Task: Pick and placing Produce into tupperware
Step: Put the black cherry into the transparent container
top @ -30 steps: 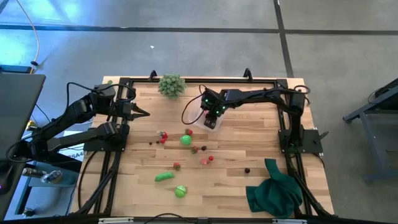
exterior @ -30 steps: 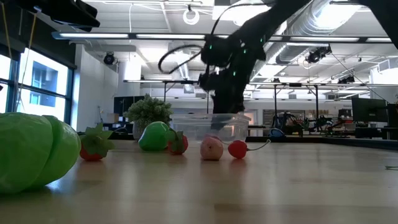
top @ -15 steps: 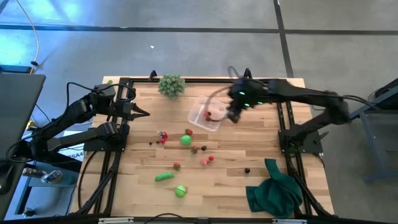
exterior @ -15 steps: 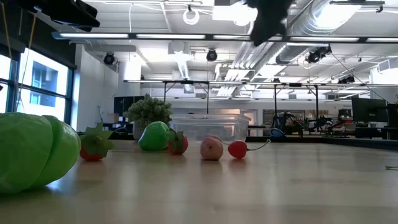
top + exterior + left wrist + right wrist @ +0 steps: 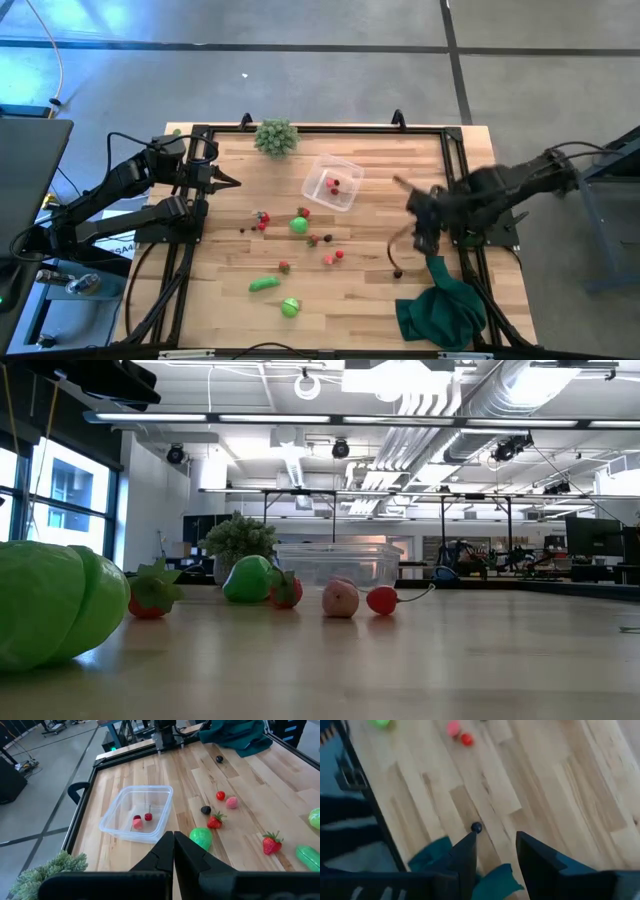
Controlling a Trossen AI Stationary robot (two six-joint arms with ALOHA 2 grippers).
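**Holding three pieces, tub sitting mid-table**

Sitting near the table's far middle, the clear square tub (image 5: 333, 184) is holding a pink piece (image 5: 137, 823), a small red berry (image 5: 148, 817) and a dark one. Produce is lying scattered in front of it: a green ball (image 5: 299, 225), strawberries, a green oblong (image 5: 263, 285), and a dark berry (image 5: 398, 273) near the cloth (image 5: 440, 310). The right gripper (image 5: 495, 845) is hovering over that berry, fingers apart and empty; it is blurred from above. The left gripper (image 5: 173, 839) is waiting at the left edge, fingers apparently closed on nothing.
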